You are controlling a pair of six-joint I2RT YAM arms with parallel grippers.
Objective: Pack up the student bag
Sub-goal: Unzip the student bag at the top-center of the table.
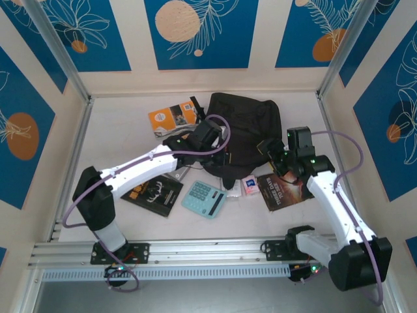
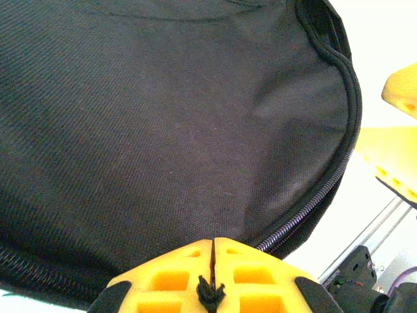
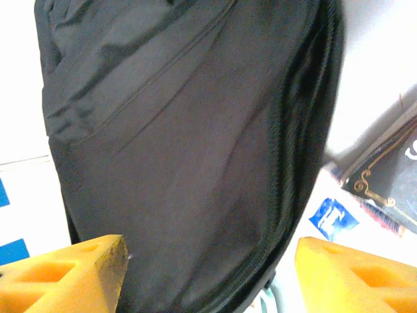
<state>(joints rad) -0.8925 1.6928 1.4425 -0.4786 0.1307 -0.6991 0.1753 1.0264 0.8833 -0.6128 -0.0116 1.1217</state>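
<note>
Your left claw (image 2: 213, 249) is pressed together on a short black cord (image 2: 210, 291), likely a zipper pull, though at that close range you cannot be sure. Its wrist view gives you the weave of the student bag (image 2: 163, 117): fine ribbed black fabric, with a coiled zipper (image 2: 306, 208) curving along the edge at four o'clock. Your right claw (image 3: 208, 261) is spread wide, its blocky yellow fingers (image 3: 71, 277) framing the bag's smoother, creased panel. A blue-and-white card (image 3: 333, 218) lies at four o'clock. From above you get the layout the wrists miss. The bag slumps at twelve o'clock on the white table (image 1: 117, 130), with an orange book (image 1: 171, 117) at its nine o'clock and a teal calculator (image 1: 203, 199) at its seven o'clock.
</note>
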